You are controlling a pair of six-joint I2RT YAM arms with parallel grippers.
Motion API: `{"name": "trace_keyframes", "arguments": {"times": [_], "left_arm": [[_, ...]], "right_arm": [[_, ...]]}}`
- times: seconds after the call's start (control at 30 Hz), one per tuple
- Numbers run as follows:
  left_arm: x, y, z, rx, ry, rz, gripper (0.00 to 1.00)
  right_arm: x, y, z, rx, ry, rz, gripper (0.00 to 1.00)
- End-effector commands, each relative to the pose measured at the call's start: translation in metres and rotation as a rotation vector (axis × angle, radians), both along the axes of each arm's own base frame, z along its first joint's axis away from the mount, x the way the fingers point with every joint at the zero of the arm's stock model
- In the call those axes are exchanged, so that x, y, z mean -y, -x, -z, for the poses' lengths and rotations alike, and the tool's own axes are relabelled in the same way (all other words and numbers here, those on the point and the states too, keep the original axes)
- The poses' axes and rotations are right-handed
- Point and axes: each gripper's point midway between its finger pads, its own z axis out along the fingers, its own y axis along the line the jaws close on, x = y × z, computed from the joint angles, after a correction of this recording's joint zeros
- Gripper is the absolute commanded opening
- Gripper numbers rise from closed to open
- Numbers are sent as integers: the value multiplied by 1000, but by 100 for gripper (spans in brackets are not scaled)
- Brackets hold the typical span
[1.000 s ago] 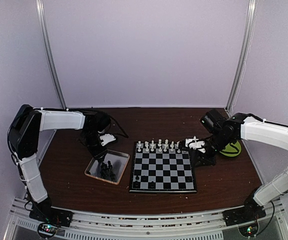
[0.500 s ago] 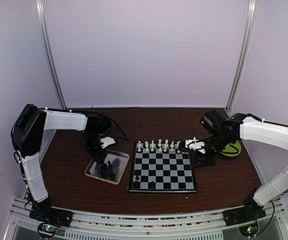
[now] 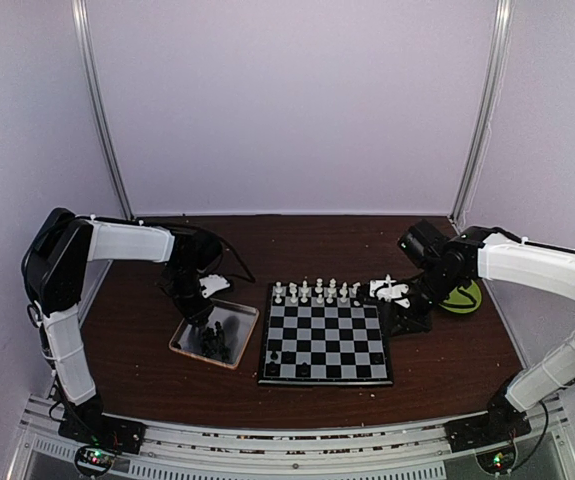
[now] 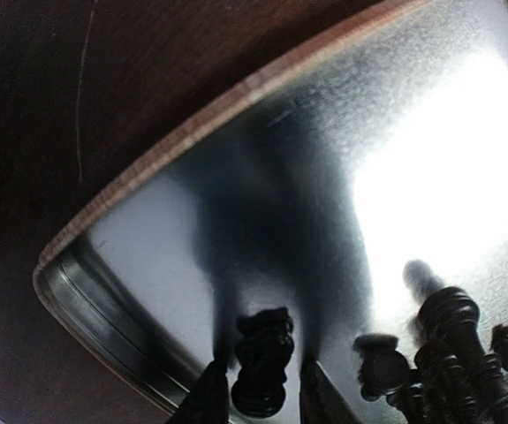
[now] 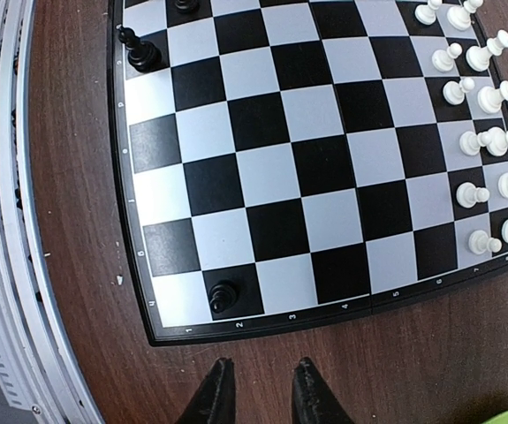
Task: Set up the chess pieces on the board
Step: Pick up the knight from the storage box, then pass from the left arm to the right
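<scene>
In the left wrist view my left gripper (image 4: 261, 399) is down in the silver tray (image 4: 324, 177). Its open fingers straddle a lying black chess piece (image 4: 262, 358), with thin gaps on both sides. More black pieces (image 4: 452, 349) lie heaped just to the right. From above, the left gripper (image 3: 205, 318) is over the tray (image 3: 185, 338), left of the board (image 3: 327, 340). White pieces (image 3: 317, 292) line the board's far rows, and two black pieces (image 3: 275, 354) stand near its front left. My right gripper (image 5: 261, 393) hovers open and empty over the table just off the board's right edge (image 5: 271, 159), near a black pawn (image 5: 223, 296).
A green object (image 3: 462, 297) lies right of the board behind the right wrist. White pieces (image 5: 488, 141) crowd the right side of the right wrist view. The metal rail (image 5: 6, 221) runs along the table's near edge. The tray's raised rim (image 4: 103, 309) is close to my left fingers.
My left gripper has moved down into the tray and its jaws have narrowed slightly around a black piece. The right arm has not moved.
</scene>
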Motion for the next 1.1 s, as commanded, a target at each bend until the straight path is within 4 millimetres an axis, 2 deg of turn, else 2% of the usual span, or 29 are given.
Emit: {"name": "trace_keyframes", "arguments": {"times": [0.0,0.1,0.2,0.33,0.43,0.53,0.7,0.87,1.07], "left_arm": [[-3,1,4,-11,-6,-12,27],[-1,1,-1,-9,9,-15,22],[2,-3,-22,41,42,-21,18],[4,-11,-71,162,109,-59,15],[13,-14,-118,266,223,-96,14],[37,-13,-163,363,380,-77,13],[99,-5,-234,573,671,7,13],[151,12,-257,768,737,105,14],[193,24,-265,858,841,113,13]], "right_arm": [[4,1,4,-12,25,5,23],[4,0,4,-10,26,4,23],[3,1,3,-13,16,3,23],[-2,-4,-7,0,-11,30,23],[-7,-18,-32,45,-59,94,22],[-10,-31,-66,99,-100,137,22],[-21,-47,-114,98,-177,221,24],[-42,-55,-154,64,-298,254,28],[-73,-61,-179,-63,-436,273,32]]}}
